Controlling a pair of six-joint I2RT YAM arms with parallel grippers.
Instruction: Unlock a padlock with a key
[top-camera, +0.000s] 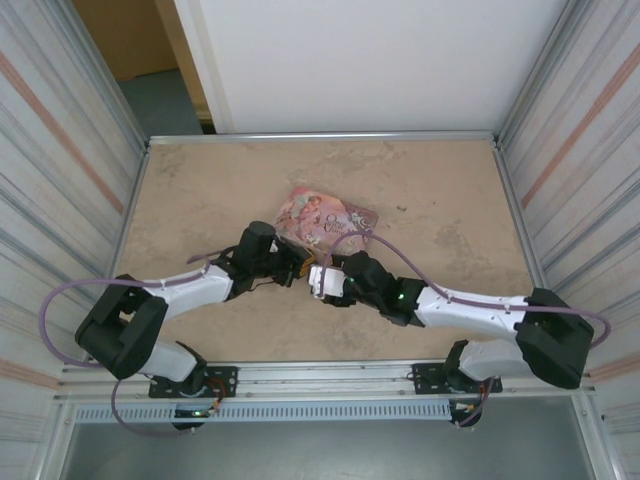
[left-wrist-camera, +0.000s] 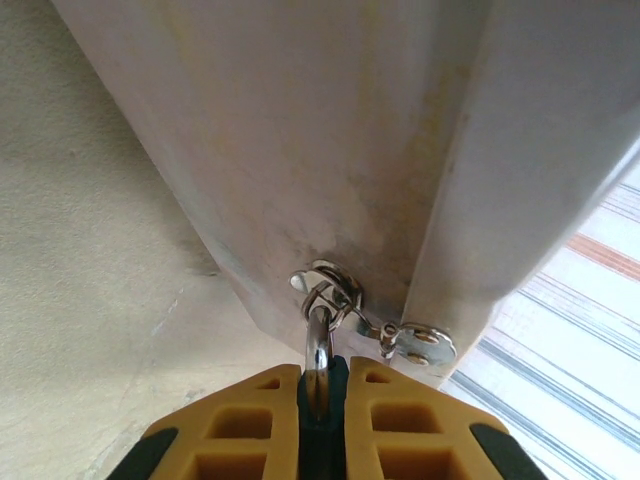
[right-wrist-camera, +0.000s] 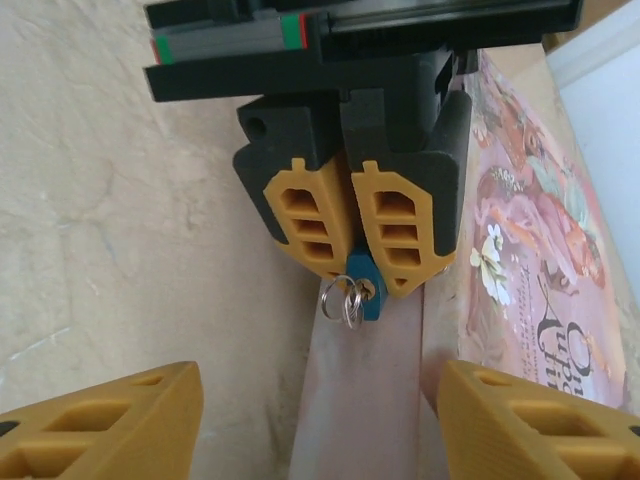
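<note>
The left tool (right-wrist-camera: 350, 262) is clenched on the tiny blue-teal padlock with a thin silvery shackle (right-wrist-camera: 366, 297), whose body pokes out just past its yellow fingertips. The tiny pale silvery metal key (left-wrist-camera: 412, 346) sits in the keyhole at that exposed end, its little rings dangling. The right tool (right-wrist-camera: 315, 400) faces it, fingers spread wide on either side, grasping nothing.

The likely failure is a mis-grab: the key's rings hang loose, so closing fingers may pinch a ring or the padlock instead, or knock the key aside. A sideways pull could also twist the padlock out of the left tool's narrow hold, dropping it onto the beige mottled tabletop (right-wrist-camera: 100, 200) near the pink illustrated rectangular tin (right-wrist-camera: 530, 230) just beyond both tools.
</note>
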